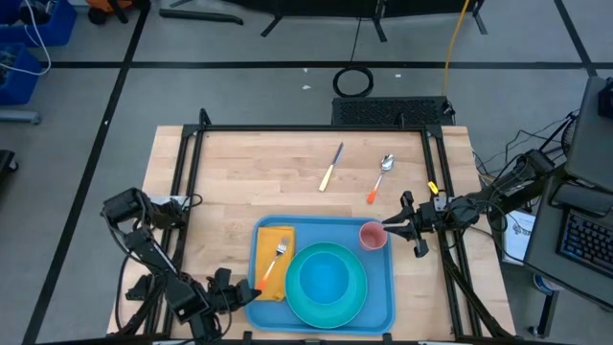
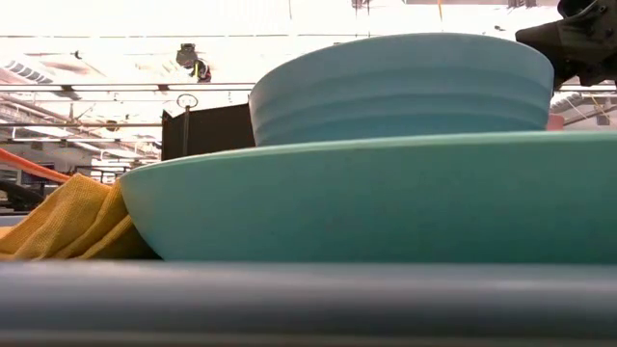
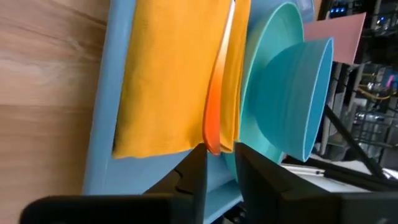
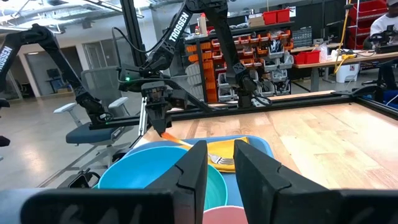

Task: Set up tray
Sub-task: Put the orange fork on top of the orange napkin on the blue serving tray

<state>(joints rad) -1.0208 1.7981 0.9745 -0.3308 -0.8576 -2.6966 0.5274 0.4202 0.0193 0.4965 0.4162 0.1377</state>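
The left gripper (image 1: 251, 293), fingers a little apart, lets go of the fork's orange handle (image 1: 267, 278) on the tray's (image 1: 388, 309) napkin (image 1: 271, 240).

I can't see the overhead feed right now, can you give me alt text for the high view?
A large flat blue plastic tray sits at the wooden table's near edge, holding a round turquoise plate with a bowl, an orange-yellow napkin with an orange-handled fork, and a pink cup. The left pincer is at the fork's handle; the right pincer is at the cup.
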